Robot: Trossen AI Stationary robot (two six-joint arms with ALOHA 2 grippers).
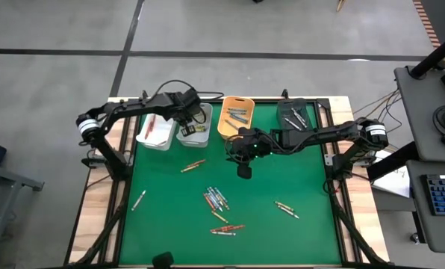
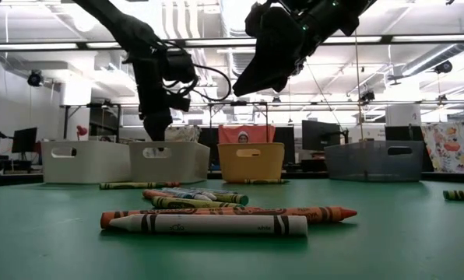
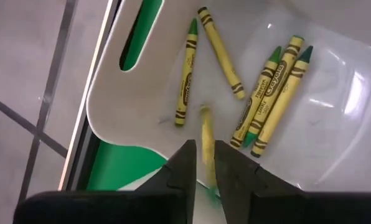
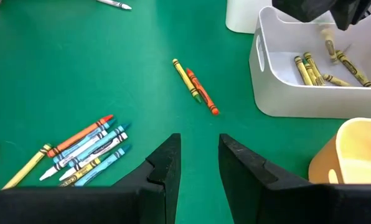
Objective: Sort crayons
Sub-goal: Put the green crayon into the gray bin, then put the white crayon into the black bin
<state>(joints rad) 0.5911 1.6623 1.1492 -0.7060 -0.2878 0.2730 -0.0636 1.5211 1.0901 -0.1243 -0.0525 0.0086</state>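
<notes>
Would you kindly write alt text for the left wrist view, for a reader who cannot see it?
The left gripper hangs over a pale bin, its fingers slightly parted, with a blurred yellow crayon between them. Five yellow-wrapped crayons lie on the bin's floor, and green table shows beside it.

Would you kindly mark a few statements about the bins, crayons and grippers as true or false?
1. The left gripper is over the grey bin that holds yellow crayons. True.
2. The right gripper is clamped on a red crayon. False: its fingers stand apart with nothing between them, above the green mat.
3. A yellow crayon and an orange crayon lie side by side on the mat near the grey bin. True.
4. The orange bin is empty. False: grey crayons lie in it.
5. All crayons are already in bins. False: many lie loose on the mat, including a cluster near its middle.
</notes>
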